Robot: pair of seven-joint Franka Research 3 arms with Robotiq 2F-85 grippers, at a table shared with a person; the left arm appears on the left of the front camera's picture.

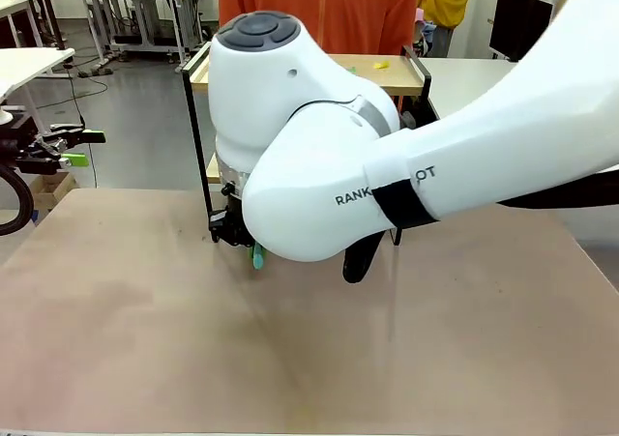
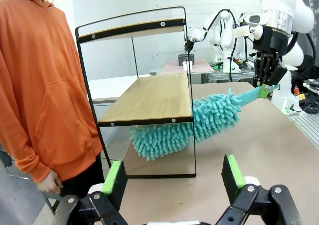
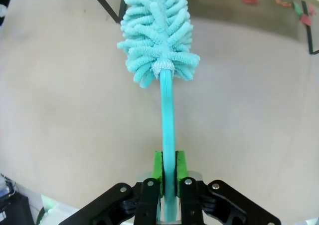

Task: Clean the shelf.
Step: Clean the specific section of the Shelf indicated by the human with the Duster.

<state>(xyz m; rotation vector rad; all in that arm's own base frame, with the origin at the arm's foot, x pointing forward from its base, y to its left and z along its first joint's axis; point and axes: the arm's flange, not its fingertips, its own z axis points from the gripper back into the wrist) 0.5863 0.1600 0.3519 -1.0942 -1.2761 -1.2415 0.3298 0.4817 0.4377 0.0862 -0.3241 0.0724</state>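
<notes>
1. While gripping the teal duster (image 3: 158,30) by its handle in the right pincer (image 3: 168,167), pokes its head beneath the lower board of the shelf (image 2: 154,98), mid-frame.
2. Leaves shelf upright on the counter (image 1: 290,359).
3. Holds the left pincer (image 2: 173,177) spread apart, empty, bottom edge.

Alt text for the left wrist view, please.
The right tool holds a teal duster by its handle, with its head under the lower board of the shelf. A person in an orange hoodie stands beside it, and the open left tool shows below.
</notes>
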